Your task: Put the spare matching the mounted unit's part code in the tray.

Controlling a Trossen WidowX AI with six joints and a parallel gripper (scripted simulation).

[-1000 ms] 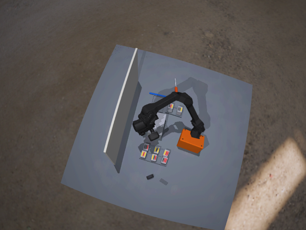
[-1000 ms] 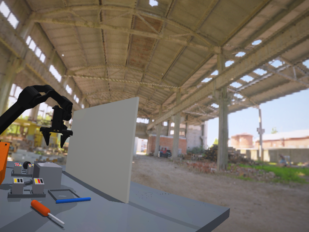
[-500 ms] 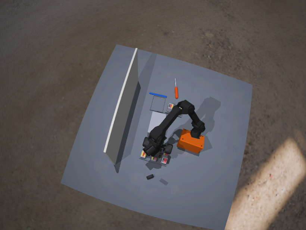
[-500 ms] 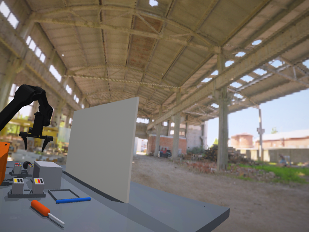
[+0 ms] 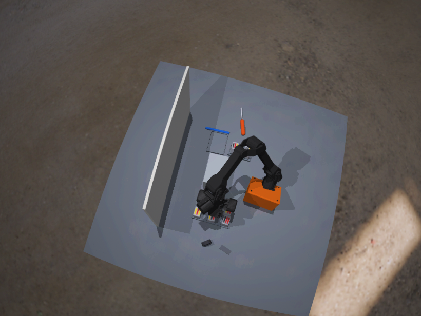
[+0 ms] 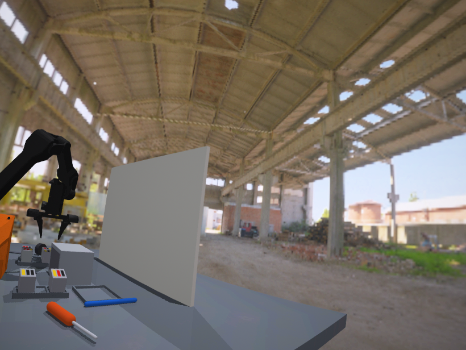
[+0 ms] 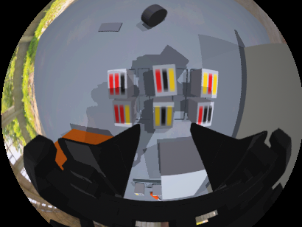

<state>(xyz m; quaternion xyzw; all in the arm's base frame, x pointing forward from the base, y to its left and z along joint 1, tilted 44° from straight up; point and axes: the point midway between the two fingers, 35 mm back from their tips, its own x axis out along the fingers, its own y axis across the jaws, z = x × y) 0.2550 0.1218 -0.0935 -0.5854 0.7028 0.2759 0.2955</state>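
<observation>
My gripper (image 6: 49, 238) (image 7: 166, 127) is open and empty, pointing down above the six-spare rack. In the wrist view a spare striped yellow-black-yellow (image 7: 163, 115) is just beyond and between the fingertips. Around it are spares striped red-red-yellow (image 7: 121, 113), red-black-black (image 7: 205, 113), red-red-black (image 7: 118, 82), red-black-yellow (image 7: 165, 80) and yellow-red-yellow (image 7: 209, 82). The mounted unit is the large grey box (image 6: 77, 265) (image 7: 182, 158); its back and printed code are hidden. The tray (image 5: 214, 153) (image 6: 88, 286) is an empty low square frame.
A second rack (image 6: 41, 295) holds two spares beside the tray. A blue bar (image 5: 217, 130) (image 6: 110, 301) lies along the tray's edge. An orange screwdriver (image 5: 242, 126) (image 6: 61, 313) lies nearby. A tall upright panel (image 5: 171, 142) (image 6: 154, 225) stands behind the box. A black round piece (image 5: 206, 243) (image 7: 154, 15) lies past the six spares.
</observation>
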